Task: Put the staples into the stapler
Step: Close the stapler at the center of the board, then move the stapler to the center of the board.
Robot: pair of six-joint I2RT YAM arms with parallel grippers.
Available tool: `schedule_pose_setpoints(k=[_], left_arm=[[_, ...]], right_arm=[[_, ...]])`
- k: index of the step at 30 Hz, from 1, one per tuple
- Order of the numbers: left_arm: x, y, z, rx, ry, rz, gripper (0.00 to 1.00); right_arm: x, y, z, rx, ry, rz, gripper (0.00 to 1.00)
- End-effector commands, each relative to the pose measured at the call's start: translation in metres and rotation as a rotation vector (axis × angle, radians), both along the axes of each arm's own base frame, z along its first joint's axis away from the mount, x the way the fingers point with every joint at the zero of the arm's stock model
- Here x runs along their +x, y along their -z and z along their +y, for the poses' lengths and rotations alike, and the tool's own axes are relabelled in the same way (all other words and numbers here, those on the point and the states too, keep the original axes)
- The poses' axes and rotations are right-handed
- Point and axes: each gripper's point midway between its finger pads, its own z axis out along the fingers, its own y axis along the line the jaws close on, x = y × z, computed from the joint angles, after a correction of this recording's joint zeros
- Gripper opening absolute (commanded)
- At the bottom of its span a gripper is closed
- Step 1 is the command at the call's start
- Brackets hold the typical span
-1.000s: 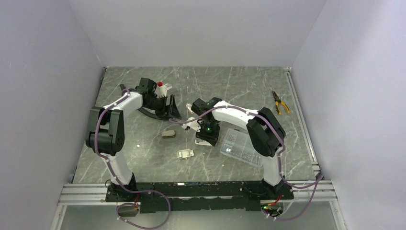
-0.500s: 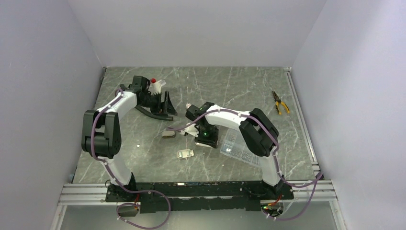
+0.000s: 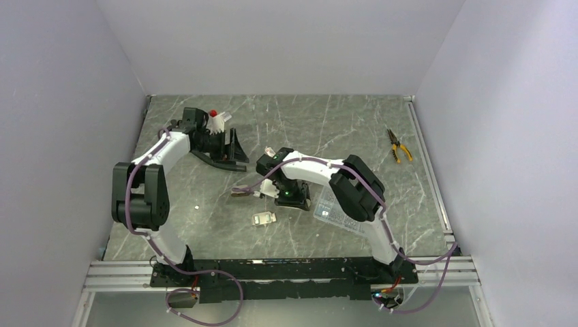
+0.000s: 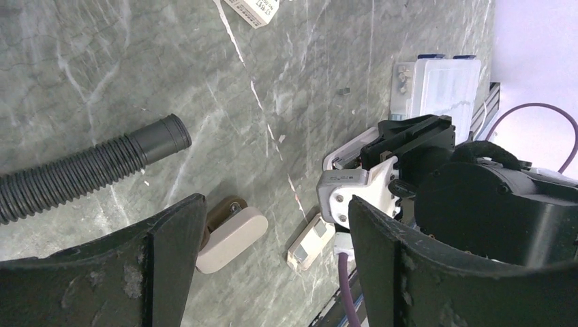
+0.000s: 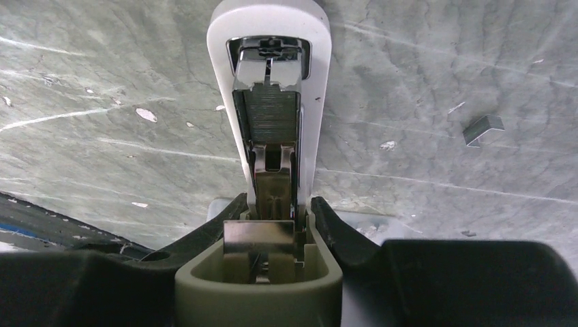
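My right gripper (image 5: 276, 208) is shut on the stapler (image 5: 269, 102) near its hinge. The stapler is swung open. Its olive-grey top arm (image 5: 259, 293) hangs toward the camera and its white base points away, just above the table. A strip of staples (image 5: 267, 116) lies in the silver channel. One loose staple (image 5: 482, 128) rests on the marble to the right. In the top view the right gripper (image 3: 272, 191) sits mid-table with the stapler mostly hidden under the wrist. My left gripper (image 3: 232, 146) (image 4: 272, 204) stands open and holds nothing, at the far left.
A clear compartment box (image 3: 337, 211) (image 4: 436, 85) lies right of the right wrist. A beige oblong object (image 3: 240, 191) (image 4: 228, 235) and a small white box (image 3: 264, 219) (image 4: 310, 242) lie on the table. A black ribbed hose (image 4: 88, 174) is by the left gripper. Yellow pliers (image 3: 397, 145) lie far right.
The left arm has swung back and to the left, still open. The right gripper has kept the stapler in nearly the same place.
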Motion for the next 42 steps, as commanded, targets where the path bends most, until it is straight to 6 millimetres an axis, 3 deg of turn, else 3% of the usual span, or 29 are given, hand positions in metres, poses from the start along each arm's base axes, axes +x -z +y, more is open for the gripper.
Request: schedule_pose_setpoints(k=[1, 8, 11, 17, 23, 31, 37, 42], left_arm=[[0.001, -0.022, 0.002, -0.01, 0.015, -0.096, 0.82], [0.004, -0.017, 0.007, 0.027, 0.017, -0.108, 0.9], [0.006, -0.016, 0.01, 0.046, 0.014, -0.12, 0.92], [0.006, -0.022, 0.012, 0.064, 0.019, -0.161, 0.94], [0.005, -0.025, 0.007, 0.031, 0.05, -0.171, 0.94], [0.002, -0.033, -0.01, -0.062, 0.149, -0.22, 0.88], [-0.024, -0.048, -0.061, -0.081, 0.393, -0.377, 0.77], [-0.055, -0.057, -0.111, -0.071, 0.624, -0.584, 0.67]], right_arm=[[-0.006, 0.046, -0.016, -0.071, -0.035, 0.049, 0.12], [0.011, 0.004, 0.034, 0.264, -0.025, -0.067, 0.48], [0.016, -0.005, 0.042, 0.349, -0.026, -0.092, 0.62], [0.019, -0.015, 0.046, 0.459, -0.005, -0.105, 0.8], [0.025, -0.048, 0.052, 0.648, 0.031, -0.163, 0.86], [0.029, -0.096, 0.044, 0.866, 0.032, -0.202, 0.92], [0.031, -0.126, 0.021, 1.041, 0.075, -0.194, 0.78], [0.036, -0.127, 0.001, 1.12, 0.206, -0.148, 0.67]])
